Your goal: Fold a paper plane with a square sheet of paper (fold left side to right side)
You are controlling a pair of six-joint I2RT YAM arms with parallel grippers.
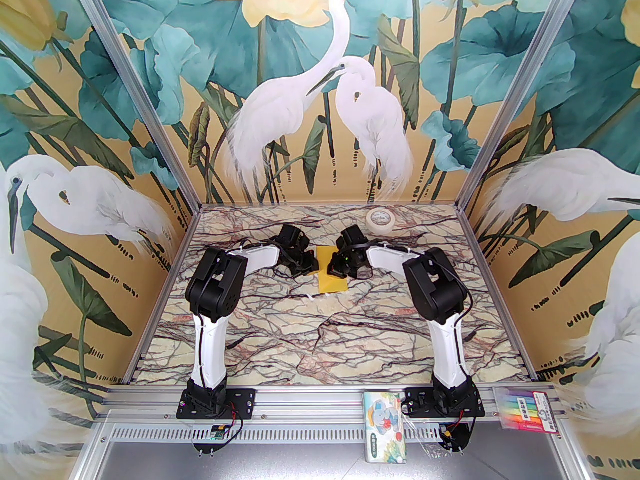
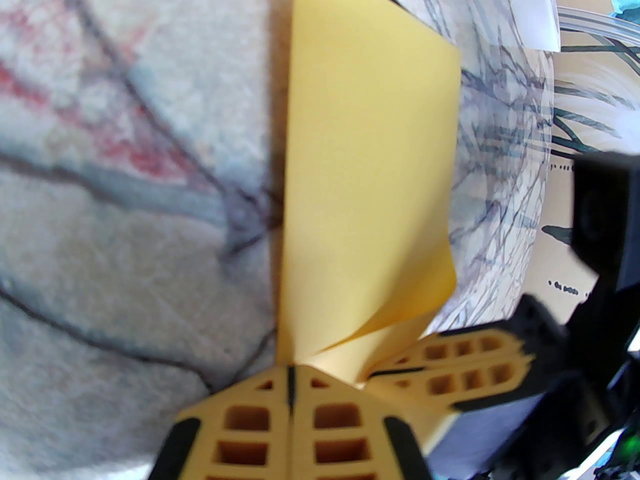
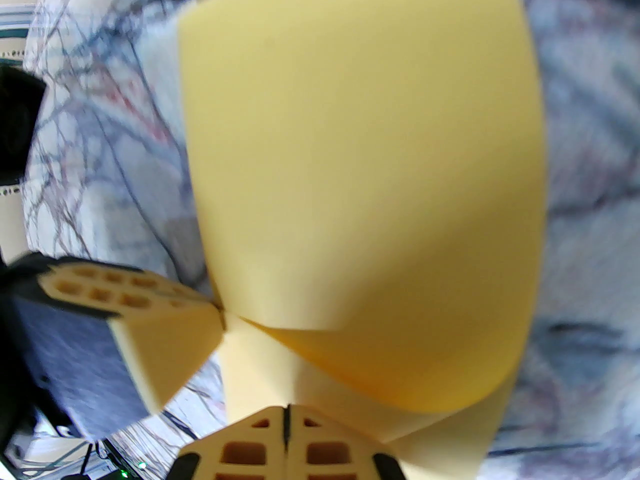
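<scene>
Left gripper (image 1: 306, 264), left of centre in the top view: jaws fully closed, nipping one edge of the square sheet of paper (image 1: 334, 283). In the left wrist view that edge runs straight down into the seam between the fingertips at bottom centre. Sheet: bright yellow, unmarked, partly doubled over, its free flap bowed and curling off the marbled table (image 1: 320, 338). It lies mid-frame, between the two grippers. Right gripper (image 1: 334, 267), just right of centre: jaws likewise closed but empty, tips resting against the sheet, which billows up the frame from the fingertips in the right wrist view.
</scene>
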